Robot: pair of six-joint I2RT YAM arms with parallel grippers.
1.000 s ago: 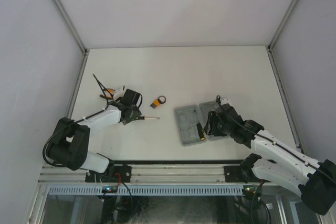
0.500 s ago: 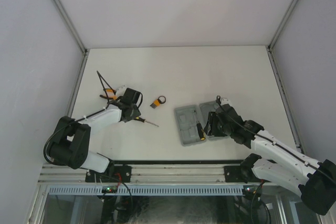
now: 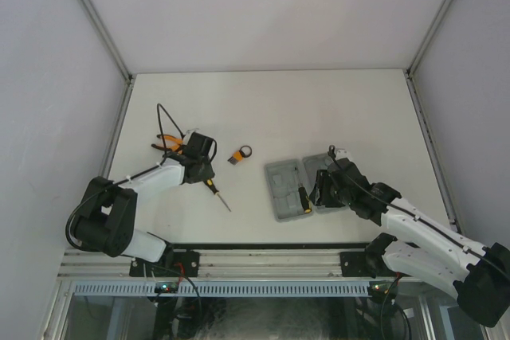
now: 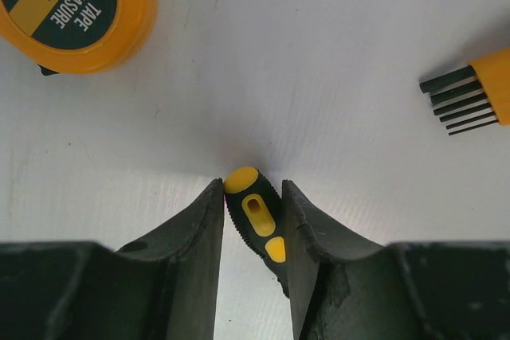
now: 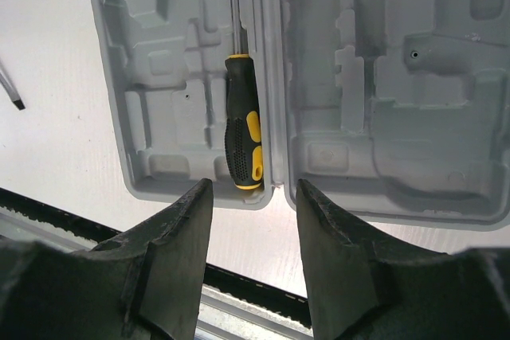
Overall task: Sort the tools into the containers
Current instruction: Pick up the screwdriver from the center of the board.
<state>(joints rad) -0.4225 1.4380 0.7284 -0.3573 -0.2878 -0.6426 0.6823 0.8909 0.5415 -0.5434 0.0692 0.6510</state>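
A yellow-and-black screwdriver (image 4: 255, 212) lies on the table, its shaft (image 3: 222, 201) pointing to the near right. My left gripper (image 4: 253, 185) is shut on its handle, which sits slanted between the two fingers. The round orange tape measure (image 4: 72, 5) and the orange hex-key set (image 4: 478, 97) lie just beyond it. Orange-handled pliers (image 3: 166, 142) lie left of that arm. The grey case (image 3: 279, 189) lies open with another screwdriver (image 5: 243, 121) in its left half. My right gripper (image 5: 253, 185) hovers open over the case's near edge, holding nothing.
The case's right half (image 5: 398, 93) shows only bare moulded compartments. The table's near edge and a black rail (image 5: 239, 288) run just below the case. White walls with metal posts (image 3: 96, 17) enclose the table on three sides.
My left jaws have narrowed onto the screwdriver's handle, and its shaft has swung from pointing right to pointing near right. The right arm has not moved.
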